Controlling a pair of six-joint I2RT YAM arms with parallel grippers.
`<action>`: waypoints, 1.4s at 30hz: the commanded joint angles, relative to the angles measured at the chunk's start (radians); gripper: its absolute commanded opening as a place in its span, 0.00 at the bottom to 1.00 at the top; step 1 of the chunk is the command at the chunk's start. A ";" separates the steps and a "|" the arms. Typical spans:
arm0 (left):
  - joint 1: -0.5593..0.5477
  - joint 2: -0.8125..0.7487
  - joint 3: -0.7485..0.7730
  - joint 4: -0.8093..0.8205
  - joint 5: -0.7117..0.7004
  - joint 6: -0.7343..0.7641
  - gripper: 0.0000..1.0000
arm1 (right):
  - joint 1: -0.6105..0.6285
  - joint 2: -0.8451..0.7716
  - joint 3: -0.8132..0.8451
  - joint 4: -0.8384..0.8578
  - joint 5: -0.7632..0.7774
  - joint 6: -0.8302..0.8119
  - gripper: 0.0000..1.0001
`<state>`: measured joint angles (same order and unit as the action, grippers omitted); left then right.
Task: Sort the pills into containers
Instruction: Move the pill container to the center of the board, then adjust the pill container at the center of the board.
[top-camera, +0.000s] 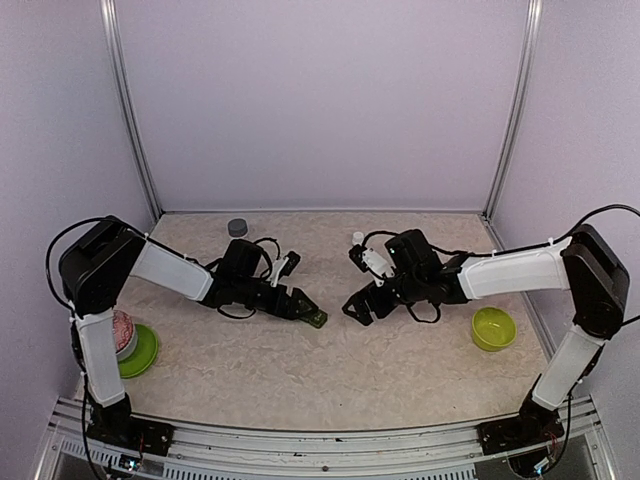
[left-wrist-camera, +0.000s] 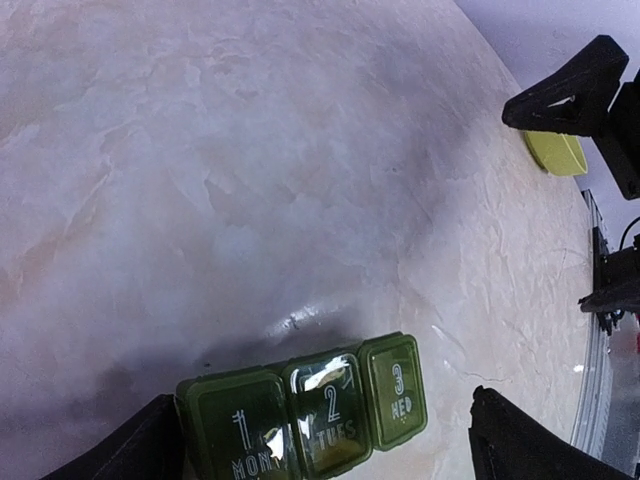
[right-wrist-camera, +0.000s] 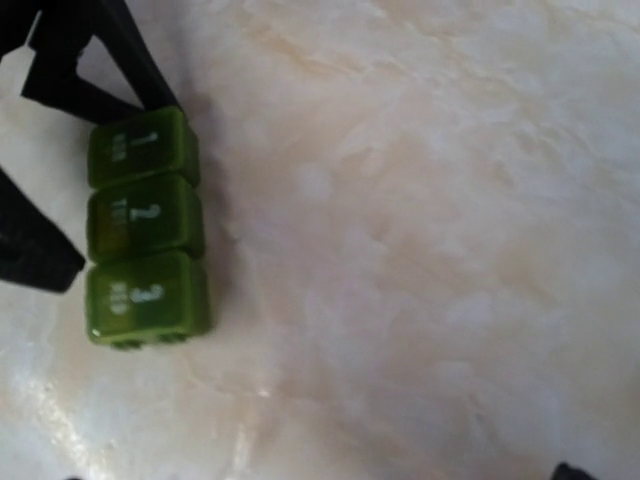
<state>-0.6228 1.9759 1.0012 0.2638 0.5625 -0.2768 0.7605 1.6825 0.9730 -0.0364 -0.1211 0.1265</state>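
Here, the small olive-green plastic pill box, lids shut, lies on the table between the left gripper's spread jaws (right gripper likewise open, empty): grasp pending, then probably steadying it to flip a lid.

The pill box lies between the spread fingers of the left gripper, so that pocket is taken. The right gripper, jaws wide, sits just across, leaving me only a narrow strip of bare bench between them. Nearer the arm bases the bench is open across the middle. A lime bowl blocks the right side, a green plate the left, and a small grey cap sits by the back wall.
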 joint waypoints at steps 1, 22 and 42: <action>-0.013 -0.064 -0.058 0.045 -0.062 -0.083 0.97 | 0.035 0.047 -0.006 0.091 -0.030 -0.056 1.00; 0.019 -0.361 -0.276 0.107 -0.293 -0.241 0.99 | 0.153 0.317 0.232 0.054 0.028 -0.125 0.98; 0.049 -0.434 -0.335 0.076 -0.359 -0.249 0.99 | 0.168 0.439 0.328 0.079 0.157 -0.172 0.76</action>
<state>-0.5819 1.5635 0.6712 0.3344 0.2184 -0.5201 0.9207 2.0880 1.2633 0.0284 -0.0017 -0.0250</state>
